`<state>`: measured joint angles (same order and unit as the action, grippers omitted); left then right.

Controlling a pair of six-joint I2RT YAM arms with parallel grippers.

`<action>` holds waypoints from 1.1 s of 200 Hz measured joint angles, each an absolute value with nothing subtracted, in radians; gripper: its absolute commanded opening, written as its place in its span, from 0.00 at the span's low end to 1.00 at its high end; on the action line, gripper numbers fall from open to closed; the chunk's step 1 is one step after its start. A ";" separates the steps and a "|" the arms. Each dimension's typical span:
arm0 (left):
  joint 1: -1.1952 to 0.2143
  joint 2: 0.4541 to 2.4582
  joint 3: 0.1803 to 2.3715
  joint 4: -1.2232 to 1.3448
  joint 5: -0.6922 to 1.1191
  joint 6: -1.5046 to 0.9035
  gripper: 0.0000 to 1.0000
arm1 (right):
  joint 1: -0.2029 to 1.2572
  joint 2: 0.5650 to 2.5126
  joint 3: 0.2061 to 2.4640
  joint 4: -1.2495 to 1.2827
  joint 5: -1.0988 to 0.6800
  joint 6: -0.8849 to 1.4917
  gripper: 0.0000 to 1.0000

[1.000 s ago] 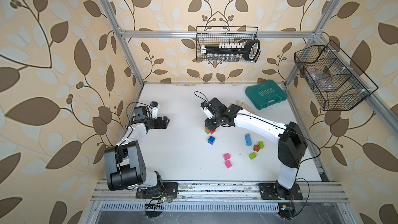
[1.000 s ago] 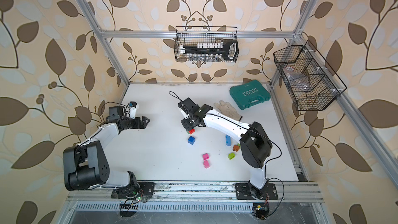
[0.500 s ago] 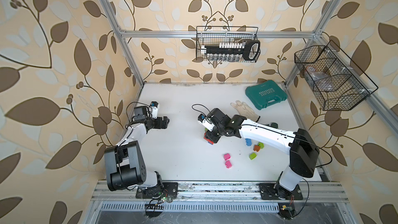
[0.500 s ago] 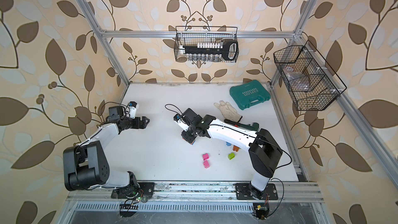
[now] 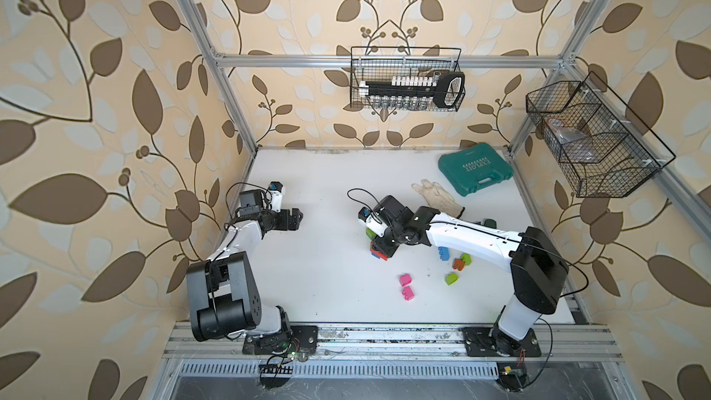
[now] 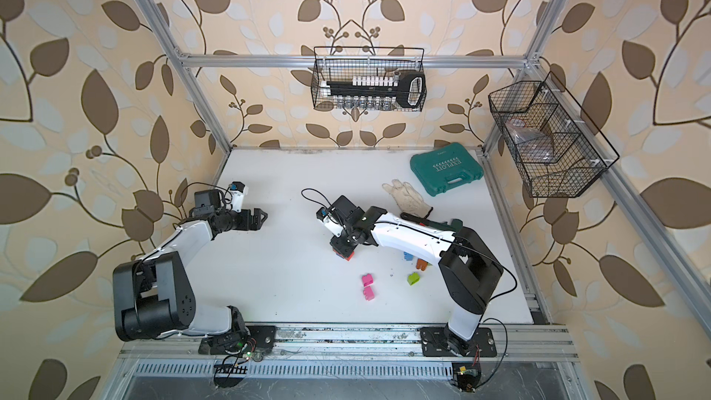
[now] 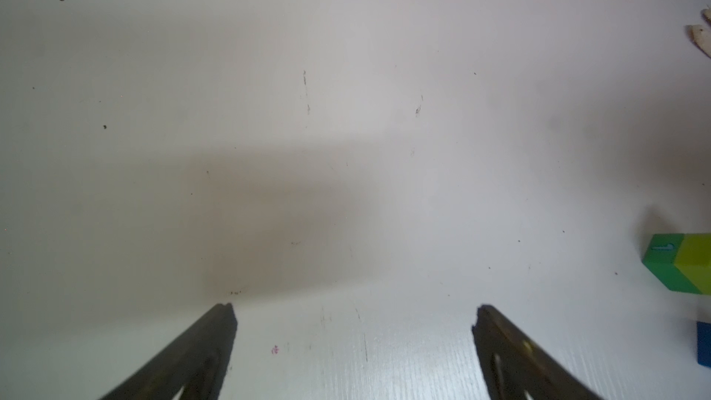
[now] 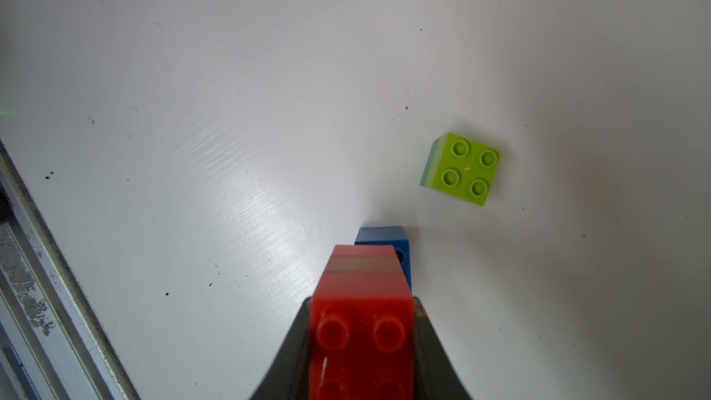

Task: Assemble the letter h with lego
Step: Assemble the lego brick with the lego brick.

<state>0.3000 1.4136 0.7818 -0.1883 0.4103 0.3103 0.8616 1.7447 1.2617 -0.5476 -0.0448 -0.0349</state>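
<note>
This is a robot lab's test cell. A white desk (image 5: 327, 294) is boxed in by an aluminium frame (image 5: 307, 58) lined with leaf-print wallpaper panels (image 5: 96, 82). A left arm (image 5: 238, 240) and a right arm (image 5: 473, 238) are bolted to a metal rail (image 5: 384, 336) along the desk's front edge. Wire baskets (image 5: 406, 78) hang from the frame.

Only readable thing I can spot: "EXPLOIT" in white on the teal case (image 5: 476, 173) lid, far right corner of the table (image 5: 327, 194).
</note>
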 measured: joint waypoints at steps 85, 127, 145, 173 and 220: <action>0.300 1.414 0.782 -0.188 0.410 0.310 0.99 | 0.847 1.734 1.225 -0.472 -0.038 -0.050 0.20; 0.300 1.414 0.782 -0.188 0.410 0.310 0.99 | 0.835 1.728 1.210 -0.465 -0.044 -0.057 0.20; 0.300 1.414 0.782 -0.188 0.410 0.310 0.99 | 0.835 1.727 1.209 -0.465 -0.045 -0.064 0.20; 0.300 1.414 0.782 -0.188 0.410 0.310 0.99 | 0.833 1.727 1.206 -0.463 -0.062 -0.076 0.20; 0.300 1.414 0.782 -0.188 0.410 0.310 0.99 | 0.829 1.725 1.201 -0.462 -0.080 -0.094 0.20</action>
